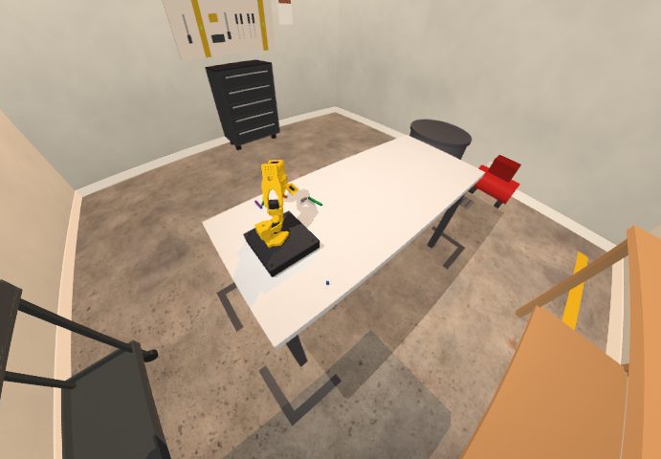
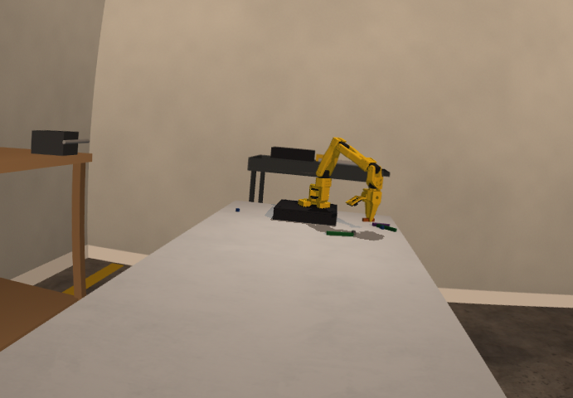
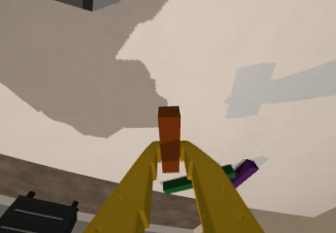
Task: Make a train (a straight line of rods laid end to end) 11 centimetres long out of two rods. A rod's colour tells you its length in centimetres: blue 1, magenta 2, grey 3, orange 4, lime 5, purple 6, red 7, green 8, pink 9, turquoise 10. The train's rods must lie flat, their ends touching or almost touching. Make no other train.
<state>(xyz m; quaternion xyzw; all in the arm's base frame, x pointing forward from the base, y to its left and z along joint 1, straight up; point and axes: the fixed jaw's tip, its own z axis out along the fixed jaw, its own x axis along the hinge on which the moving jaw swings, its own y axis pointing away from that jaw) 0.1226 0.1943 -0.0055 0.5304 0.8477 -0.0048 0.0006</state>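
Your tool is clenched on the orange rod, which lies level between the tips of the two yellow fingers. In the exterior view the tool hangs almost straight down, with the rod at or just above the tabletop; you cannot tell from here whether it touches.

Look at the arm: it rises from its black base, peaks at a high elbow, then folds over and drops to the right of the base, the wrist section vertical.

Just right of the tool, in the exterior view, a short green rod and a purple rod lie flat and close together; the wrist view shows them behind the fingers, the green rod and the purple rod seeming to meet at one end. A longer green rod lies flat nearer the camera, in front of the base. A small blue rod sits well apart on the left side of the tabletop.
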